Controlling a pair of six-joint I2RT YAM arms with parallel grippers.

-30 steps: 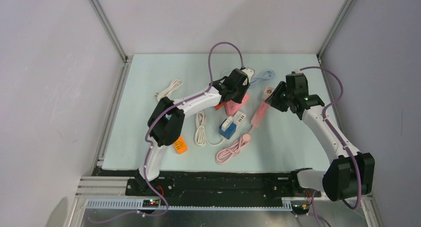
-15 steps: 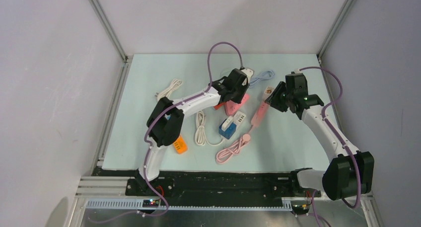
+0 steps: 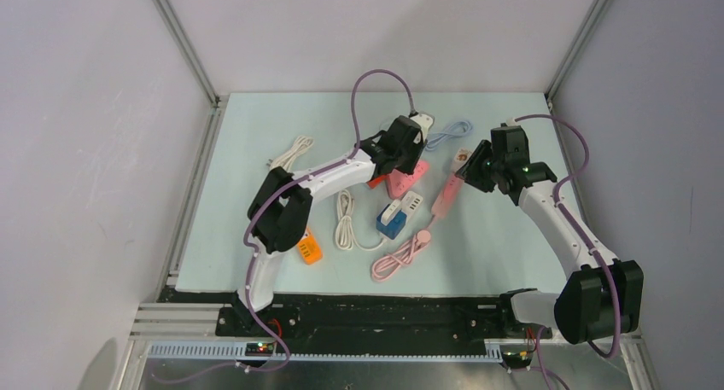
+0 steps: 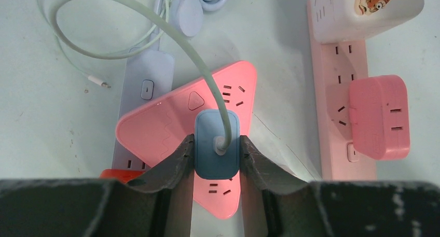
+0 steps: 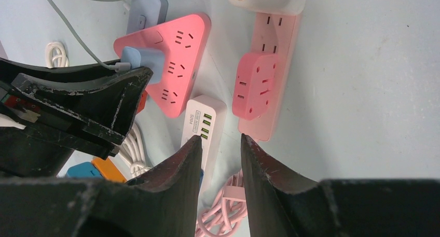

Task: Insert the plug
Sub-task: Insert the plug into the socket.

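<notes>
Power strip (image 4: 166, 130), pink, triangular; blue charger plug (image 4: 207, 162) above its face, clenched across flat sides by left gripper (image 4: 216, 143). Light, rigid, smooth: likely slippery; limp cable (image 4: 214, 99) unfit for grasping. Right gripper (image 5: 220, 143) parted, empty.

Bright even lt, soft shadows, pics sharp.

White links (image 3: 329, 175), black joints (image 3: 282, 219), purple cables (image 3: 380, 71); scuffed black gripper fingers (image 4: 171, 167).
</notes>
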